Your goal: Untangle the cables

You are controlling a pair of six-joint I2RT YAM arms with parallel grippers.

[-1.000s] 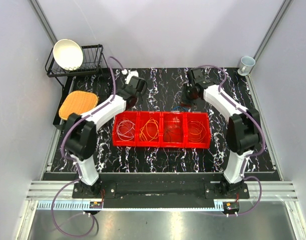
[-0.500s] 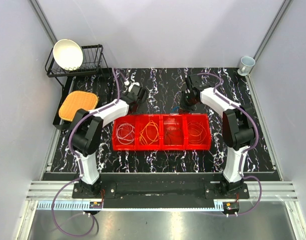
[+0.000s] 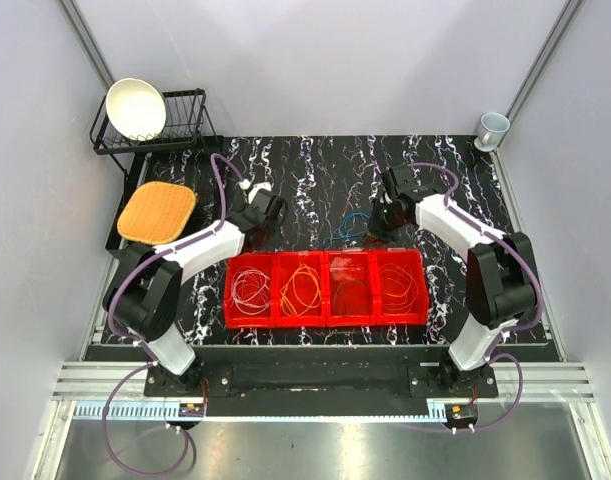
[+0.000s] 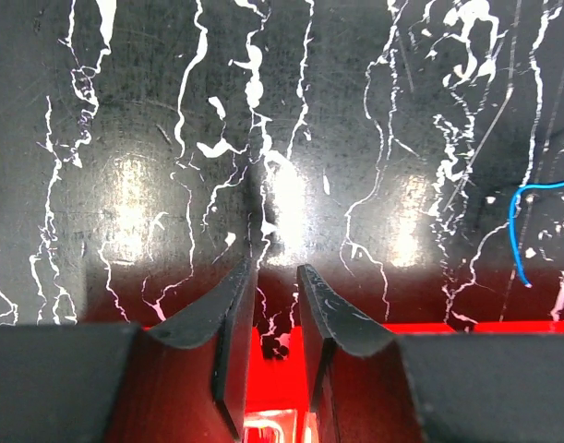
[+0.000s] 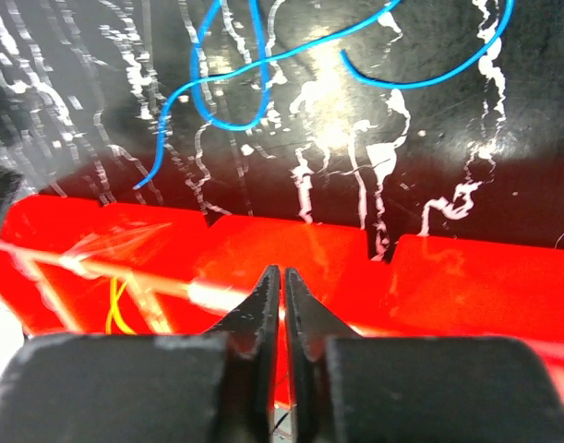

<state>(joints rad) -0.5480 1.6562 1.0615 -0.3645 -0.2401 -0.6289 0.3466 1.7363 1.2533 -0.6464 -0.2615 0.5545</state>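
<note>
Robotics laboratory cell: grey panel walls (image 3: 315, 60) enclose the marbled counter (image 3: 315, 165); aluminium rail (image 3: 95, 378) and bolted robot arms (image 3: 480, 330) at its near edge.

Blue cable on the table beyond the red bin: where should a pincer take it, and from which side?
Likely its small loop, from straight above, right pincer nearest. The blue cable lies flat on the table, clear of the red bin, so only a pinch across the wire catches it.
</note>
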